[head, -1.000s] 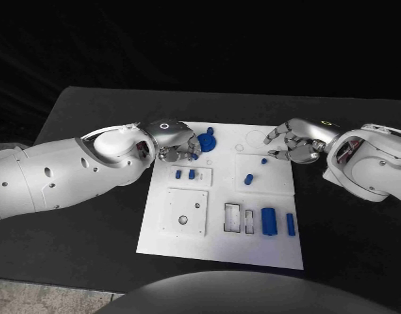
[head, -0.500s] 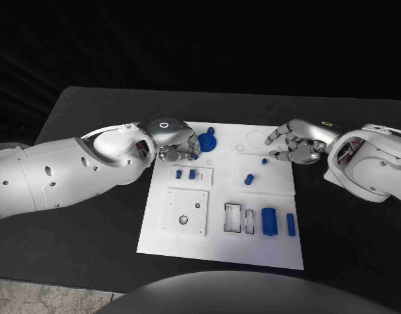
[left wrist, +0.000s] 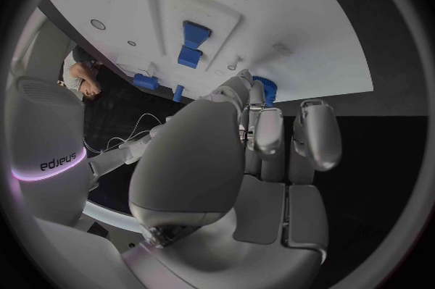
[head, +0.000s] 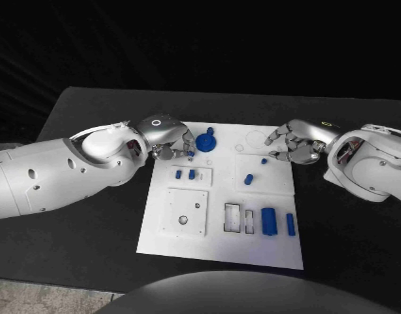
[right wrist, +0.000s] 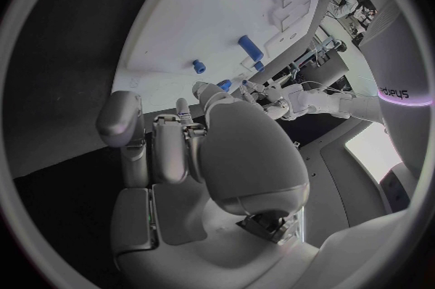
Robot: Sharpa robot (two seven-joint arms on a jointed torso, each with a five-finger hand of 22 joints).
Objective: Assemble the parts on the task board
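Parts lie scattered over the white task board (head: 221, 245), which sits in the middle of the black table (head: 87, 216), so both arms can reach it from either side. Nearest the robot, a thick blue block (head: 269, 221) and a slimmer blue bar (head: 291, 224) lie beside two rectangular slots (head: 238, 218), likely waiting to be dropped in; left of those sits a square white plate (head: 186, 212) with small holes. Farther in, two short blue pegs (head: 185, 174) stand in a small recessed panel, and a lone blue piece (head: 248, 178) rests near the board's centre, with a tiny blue piece (head: 264, 161) just beyond it. At the far end the left hand (head: 170, 140) hovers over the board's left edge, fingers curled down just beside a large round blue part (head: 207, 141); they seem to grasp a small blue piece, which shows at the fingertips, though the left wrist view shows only a sliver of blue behind the fingers (left wrist: 263, 133). The right hand (head: 294, 144) hangs at the far right edge, fingers partly bent and apart, seemingly holding nothing, poised near the tiny piece. Faint round outlines on the board's far right are too pale to read.
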